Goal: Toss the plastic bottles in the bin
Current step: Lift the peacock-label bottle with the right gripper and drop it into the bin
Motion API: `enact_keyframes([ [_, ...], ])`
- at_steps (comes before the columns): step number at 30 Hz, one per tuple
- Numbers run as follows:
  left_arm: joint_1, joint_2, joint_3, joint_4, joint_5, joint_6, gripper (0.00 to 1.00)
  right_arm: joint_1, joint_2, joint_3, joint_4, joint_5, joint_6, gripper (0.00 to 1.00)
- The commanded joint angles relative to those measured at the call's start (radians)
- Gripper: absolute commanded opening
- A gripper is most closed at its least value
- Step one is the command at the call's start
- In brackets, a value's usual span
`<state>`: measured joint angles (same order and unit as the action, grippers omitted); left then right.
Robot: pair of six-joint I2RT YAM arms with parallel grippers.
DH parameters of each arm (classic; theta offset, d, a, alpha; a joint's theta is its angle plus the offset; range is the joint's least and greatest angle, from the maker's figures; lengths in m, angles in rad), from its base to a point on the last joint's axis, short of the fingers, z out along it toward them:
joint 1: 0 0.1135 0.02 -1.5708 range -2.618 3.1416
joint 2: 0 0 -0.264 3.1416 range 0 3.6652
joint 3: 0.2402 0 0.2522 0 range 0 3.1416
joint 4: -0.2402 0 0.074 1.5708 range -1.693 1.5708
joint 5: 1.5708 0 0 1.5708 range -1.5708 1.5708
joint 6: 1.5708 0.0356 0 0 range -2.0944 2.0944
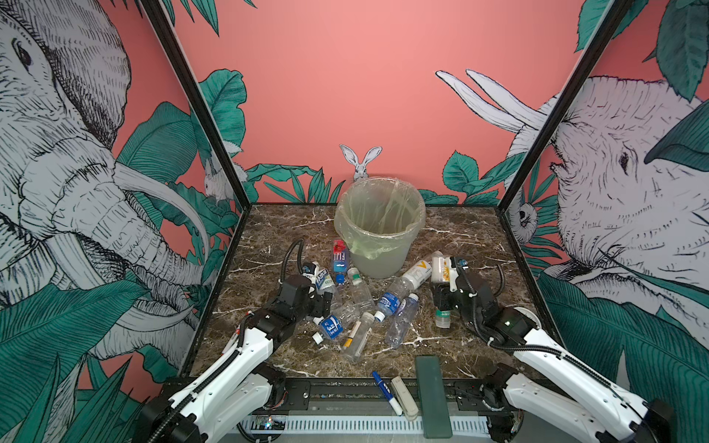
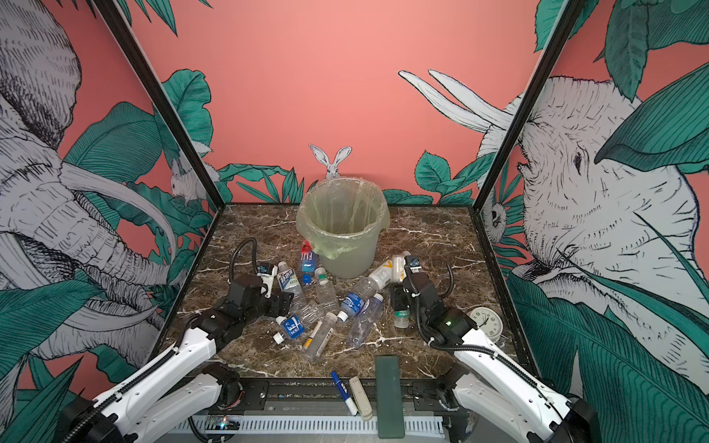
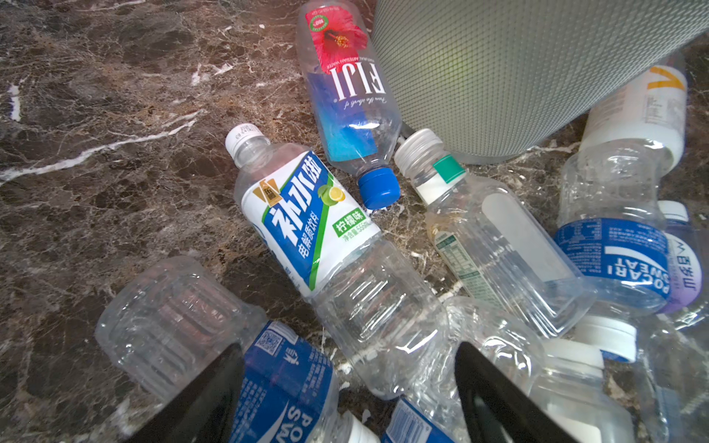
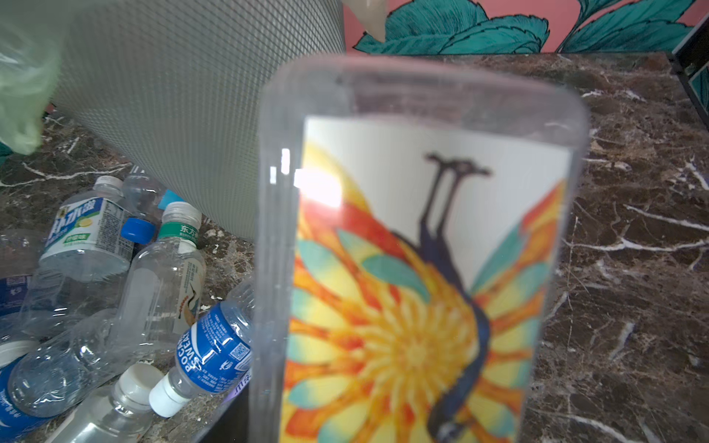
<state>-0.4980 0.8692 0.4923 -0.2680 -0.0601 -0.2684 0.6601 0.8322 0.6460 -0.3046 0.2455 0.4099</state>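
At the near edge of the table [image 1: 268,237], a blue pen [image 1: 385,390], a small white stick [image 1: 403,397] and a flat green bar [image 1: 433,399] are laid side by side, partly over the black rail [image 1: 345,387]. A little farther in, the bottles [image 1: 389,303] are piled in the middle of the table, some lying across others. The left gripper [image 1: 322,307] is held low over the near left part of the pile. Its fingers [image 3: 495,399] are spread wide and nothing is gripped, and a bottle with a blue label [image 3: 284,379] is seen just under them. On the right, the right gripper [image 1: 444,297] is clamped on a bottle with a flower label [image 4: 414,268], with the cap end turned to the near side. A white clock [image 2: 486,321] is seen beside the right arm [image 2: 483,354], close to the right edge. Bare table is left open from the pile out to the left edge, and from the held bottle out to the right edge. At the far middle, close to the back wall [image 1: 345,115], the bin [image 1: 380,261] is stood upright. A bottle with a red and blue label [image 1: 339,259] is laid just beside its foot, and bare table is seen in both far corners.
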Motion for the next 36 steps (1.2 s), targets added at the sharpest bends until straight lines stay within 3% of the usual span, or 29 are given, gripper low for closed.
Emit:
enact_keyframes([
  [1,-0.005,-0.015,0.032,-0.028,0.008,0.008,0.87,0.013,-0.023,0.062,0.021,-0.005,-0.050,0.51],
  [8,-0.005,-0.013,0.034,-0.031,0.008,0.008,0.87,0.023,-0.008,0.232,-0.013,-0.018,-0.109,0.51],
  [12,-0.005,-0.016,0.036,-0.033,0.002,0.008,0.87,0.023,0.083,0.400,-0.020,-0.056,-0.143,0.51],
  [19,-0.005,-0.028,0.033,-0.028,-0.002,0.006,0.87,0.023,0.540,1.062,-0.127,-0.088,-0.184,0.52],
  [20,-0.005,-0.033,0.031,-0.026,-0.004,0.001,0.87,0.019,0.615,1.166,-0.148,-0.079,-0.197,0.55],
  [21,-0.005,-0.040,0.029,-0.026,-0.005,-0.005,0.87,0.014,0.703,1.279,-0.173,-0.056,-0.208,0.69],
  [22,-0.005,-0.048,0.026,-0.028,-0.008,-0.011,0.87,0.005,0.798,1.386,-0.208,-0.018,-0.203,0.92],
  [23,-0.005,-0.054,0.024,-0.031,-0.013,-0.018,0.87,-0.012,0.875,1.480,-0.261,-0.018,-0.185,0.99],
  [25,-0.005,-0.071,0.032,-0.061,-0.022,-0.026,0.87,-0.041,1.002,1.653,-0.394,0.003,-0.142,0.99],
  [30,-0.006,-0.136,0.027,-0.103,-0.059,-0.028,0.91,-0.042,0.911,1.441,-0.178,-0.048,-0.157,0.99],
  [36,-0.008,-0.146,0.035,-0.129,-0.099,-0.040,0.97,-0.042,0.792,1.310,-0.146,-0.032,-0.177,0.99],
])
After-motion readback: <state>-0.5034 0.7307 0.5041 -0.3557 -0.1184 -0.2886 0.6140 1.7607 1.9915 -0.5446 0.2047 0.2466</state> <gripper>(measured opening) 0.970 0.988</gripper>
